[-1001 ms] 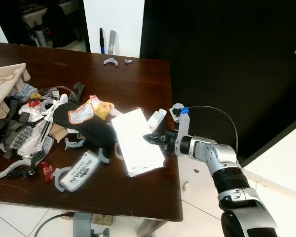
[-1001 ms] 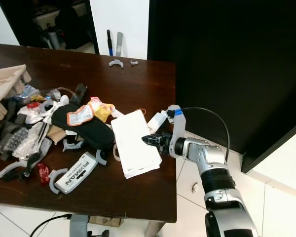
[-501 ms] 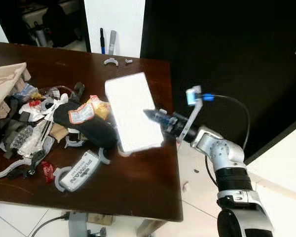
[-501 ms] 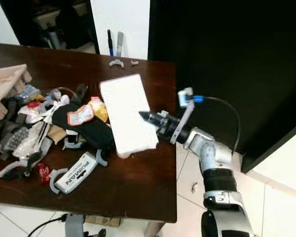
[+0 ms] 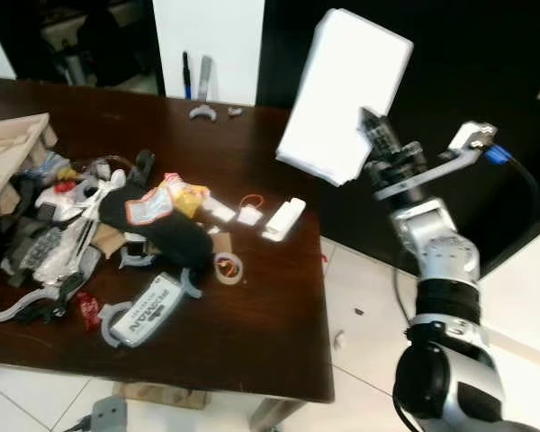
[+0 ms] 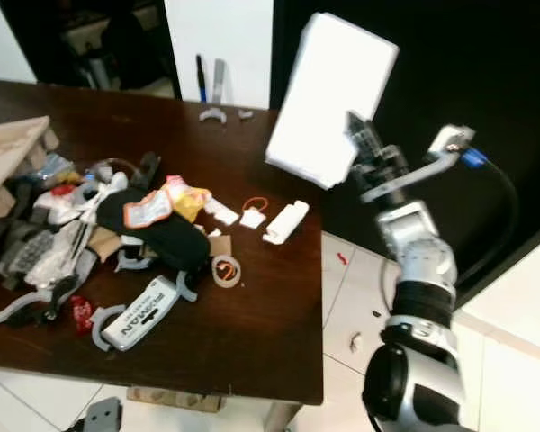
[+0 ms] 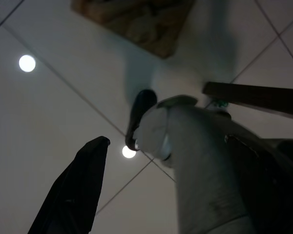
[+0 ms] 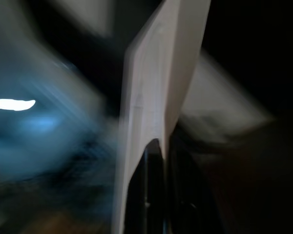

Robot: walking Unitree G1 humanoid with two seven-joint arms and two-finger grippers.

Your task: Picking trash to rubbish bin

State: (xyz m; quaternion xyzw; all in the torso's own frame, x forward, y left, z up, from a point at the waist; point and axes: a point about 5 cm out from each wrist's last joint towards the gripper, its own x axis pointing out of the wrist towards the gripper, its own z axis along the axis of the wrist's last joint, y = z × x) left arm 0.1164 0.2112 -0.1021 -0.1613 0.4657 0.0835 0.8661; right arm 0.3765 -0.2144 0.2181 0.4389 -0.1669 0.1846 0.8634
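My right gripper [image 5: 371,126] is raised high past the table's right edge, shut on the lower edge of a flat white box [image 5: 342,94]. The box hangs in the air, tilted, in front of a black wall. In the right wrist view the white box [image 8: 156,92] stands edge-on between the black fingers [image 8: 151,185], all blurred. A heap of trash [image 5: 90,225] lies on the left part of the dark wooden table [image 5: 252,315]: wrappers, plastic rings, a black pouch, a grey device [image 5: 147,310]. My left arm is moving over tiled floor, with both dark fingers [image 7: 73,190] in sight.
Small white pieces [image 5: 283,219] and an orange ring [image 5: 227,266] lie where the box was. Two grey clips [image 5: 201,112] sit at the table's far edge. A moulded pulp tray [image 5: 4,153] is at the far left. White tiled floor [image 5: 360,288] runs right of the table.
My right gripper has lifted the white box off the table and swung it up and to the right. Small items that lay under it are now uncovered.
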